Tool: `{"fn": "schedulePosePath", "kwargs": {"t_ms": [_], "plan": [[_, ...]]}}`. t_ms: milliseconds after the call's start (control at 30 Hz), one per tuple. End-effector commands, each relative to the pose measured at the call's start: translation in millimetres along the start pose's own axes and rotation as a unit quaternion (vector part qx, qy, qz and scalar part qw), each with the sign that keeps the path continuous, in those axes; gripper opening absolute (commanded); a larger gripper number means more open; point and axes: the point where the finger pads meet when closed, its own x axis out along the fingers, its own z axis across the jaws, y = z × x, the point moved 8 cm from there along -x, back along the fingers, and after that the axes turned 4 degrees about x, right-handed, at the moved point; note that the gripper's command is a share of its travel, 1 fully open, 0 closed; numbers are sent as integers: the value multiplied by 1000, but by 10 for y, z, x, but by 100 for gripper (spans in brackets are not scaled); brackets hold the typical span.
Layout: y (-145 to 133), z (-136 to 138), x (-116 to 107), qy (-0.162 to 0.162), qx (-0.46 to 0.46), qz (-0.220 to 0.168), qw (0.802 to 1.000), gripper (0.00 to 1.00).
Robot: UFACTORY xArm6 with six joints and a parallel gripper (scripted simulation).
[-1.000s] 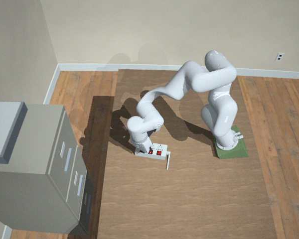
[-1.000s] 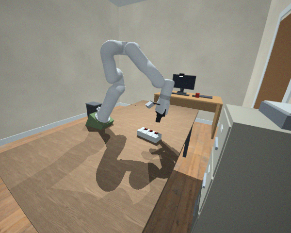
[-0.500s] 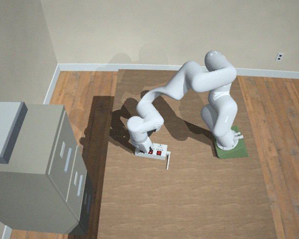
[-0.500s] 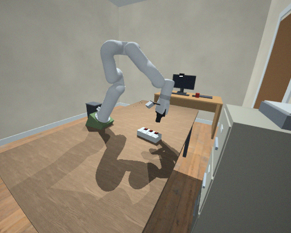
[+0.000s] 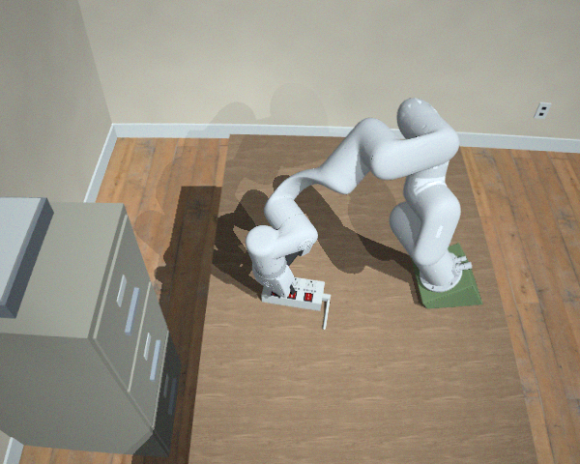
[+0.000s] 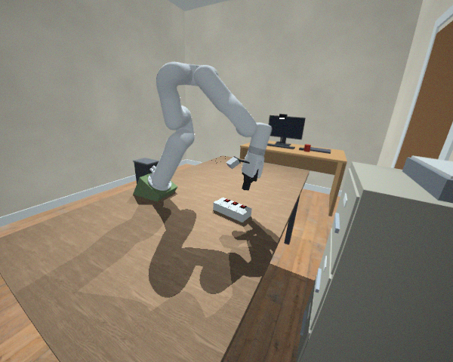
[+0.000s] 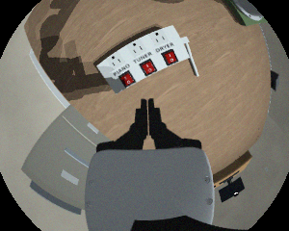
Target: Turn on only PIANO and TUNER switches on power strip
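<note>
A white power strip lies flat and the right way up on the wooden table. It has three red rocker switches, labelled PIANO, TUNER and DRYER. I cannot tell which switches are on. My gripper is shut and empty. It hangs a short way above the strip's PIANO end without touching it. In the top view the wrist hides the fingers and the strip's left end.
A short white cord stub sticks out from the strip's DRYER end. A grey filing cabinet stands beyond the table edge nearest the strip. The arm's green base sits on the table. A desk with a monitor stands behind.
</note>
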Motion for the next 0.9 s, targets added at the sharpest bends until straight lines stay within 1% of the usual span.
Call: {"fn": "schedulePosePath", "kwargs": {"t_ms": [0, 400, 433, 867], "plan": [[-5, -6, -13, 1, 0, -2, 1000, 0], [-5, -6, -13, 1, 0, -2, 1000, 0], [-5, -6, -13, 1, 0, -2, 1000, 100], [-5, -6, -13, 1, 0, -2, 1000, 100]]}}
